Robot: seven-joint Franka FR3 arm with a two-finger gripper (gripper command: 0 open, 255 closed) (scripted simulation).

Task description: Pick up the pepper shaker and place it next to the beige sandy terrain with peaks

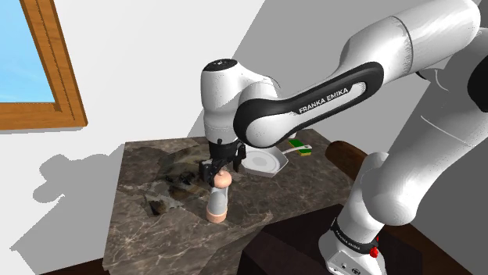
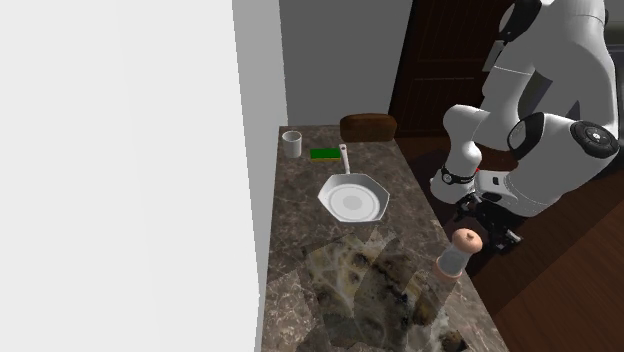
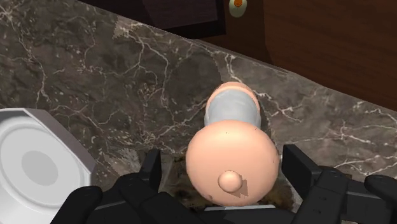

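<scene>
Upright shaker (image 1: 217, 205) on the counter (image 1: 141, 226), just beside the terrain (image 1: 168, 187), with the gripper (image 1: 221, 170) directly above, its fingers apart and straddling the rounded head without touching it, a top-down alignment that probably keeps the shaker from tipping.

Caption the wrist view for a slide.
Open gripper poised around the peach-topped pepper shaker on a dark marbled counter, white pan nearby.

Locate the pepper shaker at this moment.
In the shoulder view the shaker stands upright near the table edge closest to the stand, just right of the terrain, with the open end effector straddling its top.
</scene>
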